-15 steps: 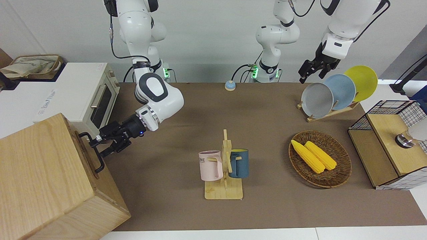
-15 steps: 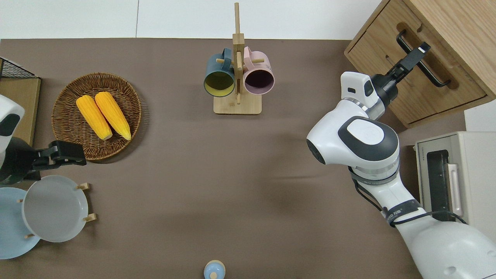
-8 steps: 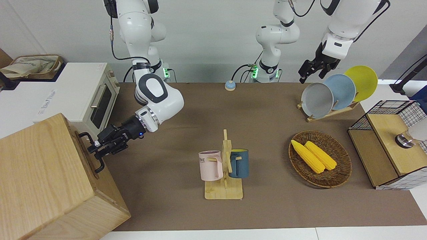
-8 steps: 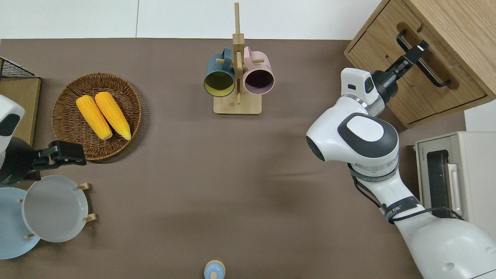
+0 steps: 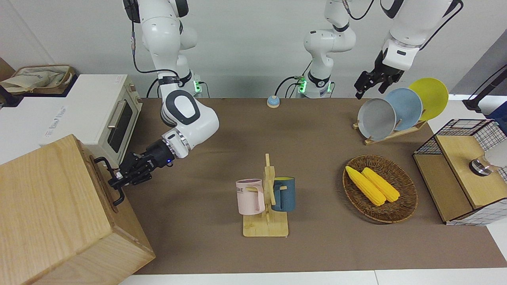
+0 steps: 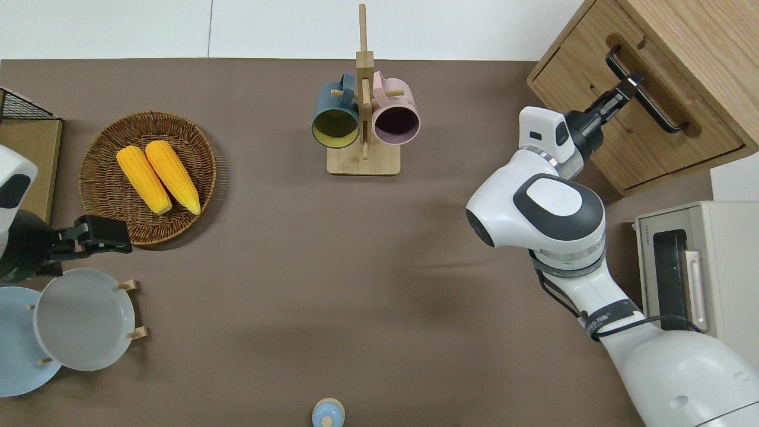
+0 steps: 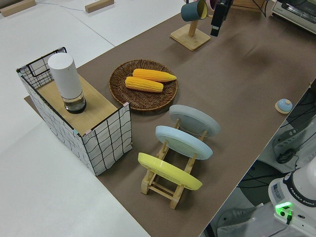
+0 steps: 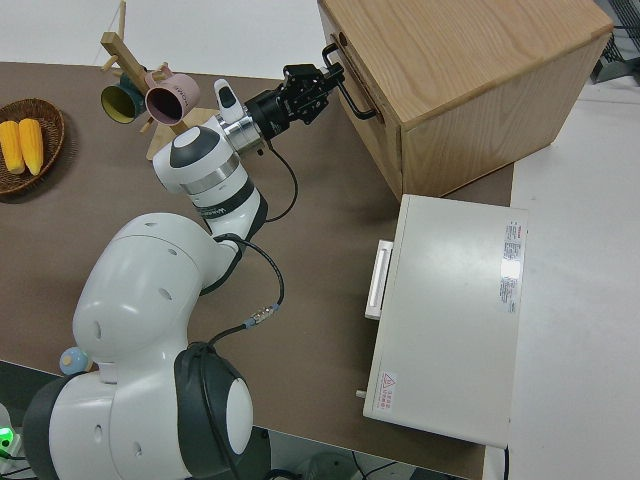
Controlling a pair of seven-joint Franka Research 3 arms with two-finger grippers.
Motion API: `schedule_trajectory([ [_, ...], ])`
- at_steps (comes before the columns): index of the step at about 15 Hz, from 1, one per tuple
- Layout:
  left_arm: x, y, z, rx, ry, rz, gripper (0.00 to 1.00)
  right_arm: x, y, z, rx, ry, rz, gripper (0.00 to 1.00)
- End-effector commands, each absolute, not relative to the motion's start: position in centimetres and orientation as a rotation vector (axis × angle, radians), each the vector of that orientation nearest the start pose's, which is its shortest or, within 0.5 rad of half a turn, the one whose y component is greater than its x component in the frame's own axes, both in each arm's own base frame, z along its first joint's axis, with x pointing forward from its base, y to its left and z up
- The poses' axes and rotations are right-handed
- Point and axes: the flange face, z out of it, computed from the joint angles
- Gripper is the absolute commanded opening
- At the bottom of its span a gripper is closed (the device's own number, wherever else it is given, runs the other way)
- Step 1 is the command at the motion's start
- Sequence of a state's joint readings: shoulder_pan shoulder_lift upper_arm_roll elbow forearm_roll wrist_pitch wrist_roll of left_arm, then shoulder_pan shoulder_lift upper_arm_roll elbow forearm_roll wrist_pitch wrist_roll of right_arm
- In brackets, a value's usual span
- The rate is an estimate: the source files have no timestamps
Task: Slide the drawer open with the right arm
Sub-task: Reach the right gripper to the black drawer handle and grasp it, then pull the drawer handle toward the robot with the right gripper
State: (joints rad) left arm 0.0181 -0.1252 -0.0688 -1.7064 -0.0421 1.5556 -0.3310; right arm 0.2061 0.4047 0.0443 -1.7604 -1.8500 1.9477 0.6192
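Your right arm's black gripper [image 5: 117, 179], with its small blue light, reached across the brown counter [image 5: 317, 130] to the wide, shallow light-wood drawer [image 6: 628, 127] in the large pale oak cabinet [image 5: 51, 213] at the right arm's end of the counter. The gripper sat at the drawer's black metal bar handle [image 6: 646, 89], on the part of the bar farther from the robots. In the overhead and right side views the jaws looked drawn in narrow about the bar and touching it, though at this range you could not be certain they were fully clamped. The drawer front lay flush or nearly flush with the cabinet face; any gap was too slight to make out.

The white toaster oven with a silver handle [image 6: 694, 279] stood beside the cabinet, nearer to the robots. Near the middle of the counter was a wooden mug stand [image 5: 266, 213] carrying a pink mug [image 5: 250, 196] and a dark blue mug [image 5: 284, 194]. Toward the left arm's end lay a round wicker basket [image 5: 404, 206] holding two yellow corn cobs [image 5: 372, 185], and nearer to the robots than the basket, a wooden rack with grey, blue and yellow plates [image 5: 402, 107].

Your left arm's black gripper [image 5: 370, 83] was parked; its jaws stood wide open.
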Motion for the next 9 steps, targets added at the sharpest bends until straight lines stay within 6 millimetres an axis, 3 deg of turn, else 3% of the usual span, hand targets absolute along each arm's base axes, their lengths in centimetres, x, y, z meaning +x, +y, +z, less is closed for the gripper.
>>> schedule_trajectory([
  [1, 50.8, -3.1, 63.1, -3.14, -0.434, 0.056, 0.99, 67.0, 11.7, 40.5, 1.487, 0.564, 0.561, 0.027],
  [5, 50.7, -3.1, 63.1, -3.139, -0.434, 0.058, 0.99, 66.2, 13.7, 40.7, 1.528, 0.526, 0.553, 0.0],
  [9, 50.7, -3.1, 63.1, -3.139, -0.434, 0.058, 0.99, 64.8, 17.2, 41.1, 1.555, 0.496, 0.551, 0.0],
])
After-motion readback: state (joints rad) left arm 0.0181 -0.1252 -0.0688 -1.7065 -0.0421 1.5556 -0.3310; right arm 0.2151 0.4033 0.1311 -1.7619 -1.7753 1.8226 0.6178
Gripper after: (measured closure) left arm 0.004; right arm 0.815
